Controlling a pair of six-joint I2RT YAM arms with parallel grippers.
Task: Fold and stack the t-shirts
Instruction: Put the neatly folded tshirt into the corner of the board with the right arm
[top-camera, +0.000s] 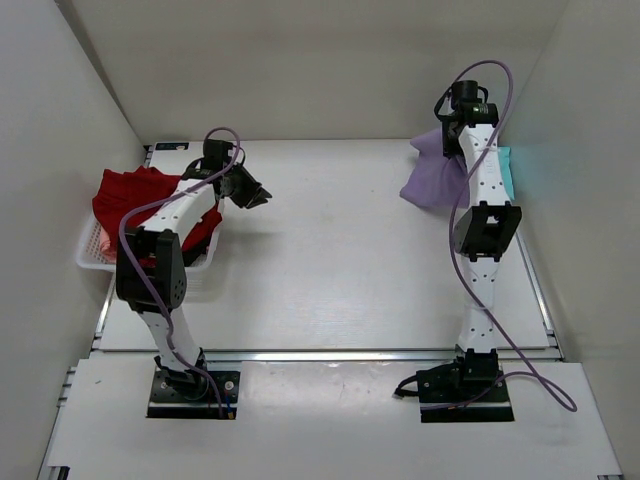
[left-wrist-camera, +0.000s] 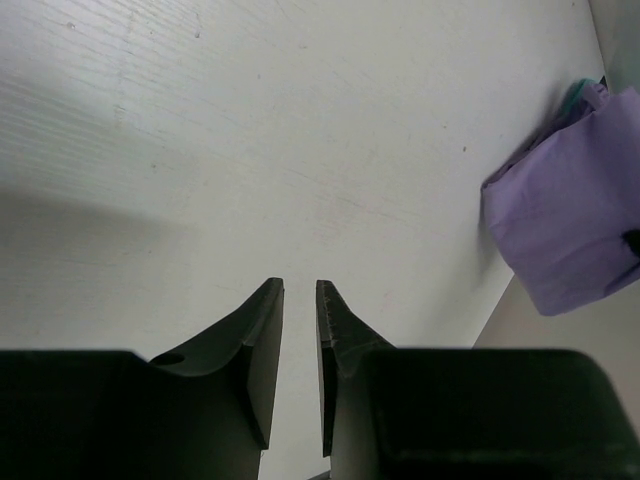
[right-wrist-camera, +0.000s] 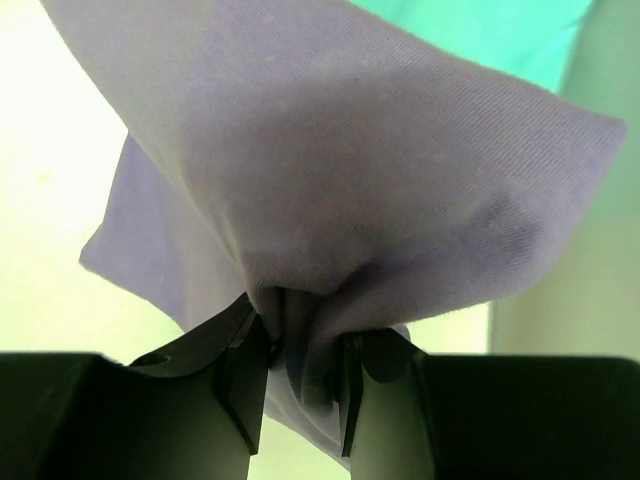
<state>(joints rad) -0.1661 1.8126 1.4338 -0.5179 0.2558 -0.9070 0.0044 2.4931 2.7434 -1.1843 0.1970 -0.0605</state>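
My right gripper (top-camera: 447, 130) (right-wrist-camera: 300, 340) is shut on a bunched fold of the lavender t-shirt (top-camera: 430, 180) (right-wrist-camera: 350, 170) and holds it up at the far right of the table. The teal t-shirt (top-camera: 507, 170) (right-wrist-camera: 500, 30) lies under and behind it by the right wall. Deep red t-shirts (top-camera: 130, 195) are heaped in the white basket (top-camera: 90, 255) at the far left. My left gripper (top-camera: 255, 195) (left-wrist-camera: 300, 285) is empty, its jaws nearly together, over bare table just right of the basket. The lavender shirt also shows in the left wrist view (left-wrist-camera: 570, 220).
White walls enclose the table on the left, back and right. The basket stands against the left wall, with the left arm's elbow (top-camera: 150, 270) over its front edge. The right arm (top-camera: 485, 230) stretches along the right side.
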